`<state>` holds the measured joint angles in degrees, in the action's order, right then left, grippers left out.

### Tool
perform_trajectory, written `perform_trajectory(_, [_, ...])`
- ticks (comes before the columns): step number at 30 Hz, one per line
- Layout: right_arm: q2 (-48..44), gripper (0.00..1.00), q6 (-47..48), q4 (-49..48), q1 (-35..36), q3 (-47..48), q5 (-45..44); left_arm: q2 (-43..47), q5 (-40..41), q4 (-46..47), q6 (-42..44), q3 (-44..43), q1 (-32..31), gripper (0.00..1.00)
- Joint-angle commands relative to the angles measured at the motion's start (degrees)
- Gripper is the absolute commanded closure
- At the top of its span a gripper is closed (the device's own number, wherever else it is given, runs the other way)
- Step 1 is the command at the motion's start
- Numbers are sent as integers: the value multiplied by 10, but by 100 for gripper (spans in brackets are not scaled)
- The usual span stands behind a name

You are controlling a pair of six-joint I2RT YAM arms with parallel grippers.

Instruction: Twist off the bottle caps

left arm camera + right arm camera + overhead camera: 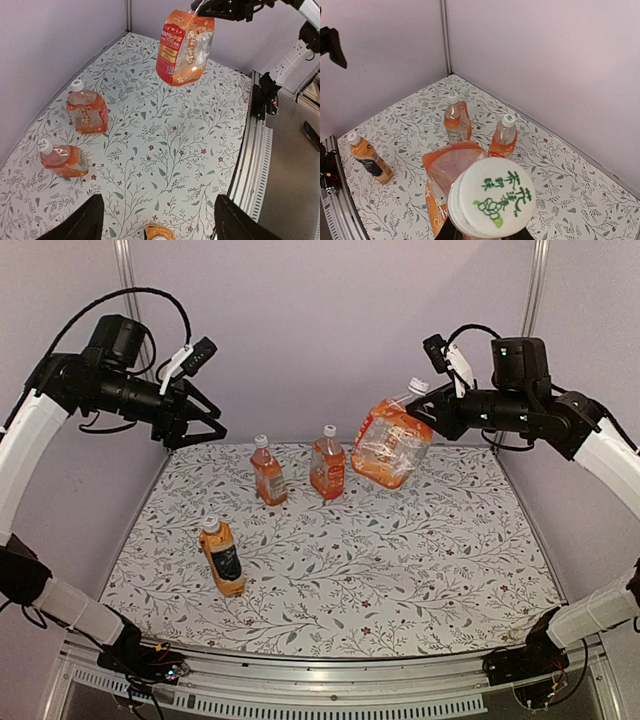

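Right end effector point(430, 408) is closed tight on the neck of the big clear plastic bottle of orange drink point(392, 445), fingers just under its round white plastic screw cap point(418, 387). Bottle is held in the air above the back-right of the floral-print tabletop point(400, 570), off the surface and tilted, cap up twd the arm, base down-left. In the right wrist view that cap fills the foreground w/ green print on top, and a dark finger shows either side below it. Left end effector point(198, 435) is wide open w/ nothing btwn its fingers point(80, 225), up in the air over the back-left edge of the tabletop, well apart from every bottle. Three small clear plastic bottles of orange drink stand on the tabletop, ea. w/ cap on. Rear-left small bottle point(268, 478) w/ white rear-left cap point(261, 441) and rear-mid small bottle point(327, 468) w/ white rear-mid cap point(329, 430) are side by side near the back, just left of the held bottle. Black-labelled small bottle point(222, 560) w/ white front cap point(210, 524) is alone at front-left, well apart from the rest.
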<state>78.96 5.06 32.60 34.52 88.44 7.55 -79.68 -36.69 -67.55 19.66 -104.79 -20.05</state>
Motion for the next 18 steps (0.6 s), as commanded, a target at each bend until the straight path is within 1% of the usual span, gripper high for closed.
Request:
perform_trajectory(1, [-80, 96, 13, -51, 85, -52, 67, -19, 36, -75, 63, -66, -132, 24])
perform_trajectory(2, [-96, 96, 8, -63, 106, -57, 67, -13, 40, -64, 85, -62, -163, 21])
perform_trajectory(4, [-111, 97, 5, -87, 149, -64, 63, 13, 62, -3, 110, -26, -232, 13])
perform_trajectory(6, [-117, 97, 5, -105, 181, -68, 64, 40, 103, 111, 77, 35, -286, 7])
perform_trajectory(7, [-118, 97, 6, -110, 197, -68, 65, 44, 109, 161, 52, 58, -298, 6])
perform_trajectory(8, [-117, 97, 8, -113, 210, -68, 68, 42, 106, 196, 33, 70, -304, 6])
perform_trajectory(10, [-114, 98, 14, -113, 229, -64, 71, 23, 92, 228, 0, 70, -310, 7])
perform_trajectory(13, [-99, 98, 18, -97, 239, -48, 70, 2, 68, 258, -34, 78, -318, 9])
perform_trajectory(18, [-84, 99, 18, -95, 245, -38, 80, -15, 74, 281, -60, 89, -339, 11])
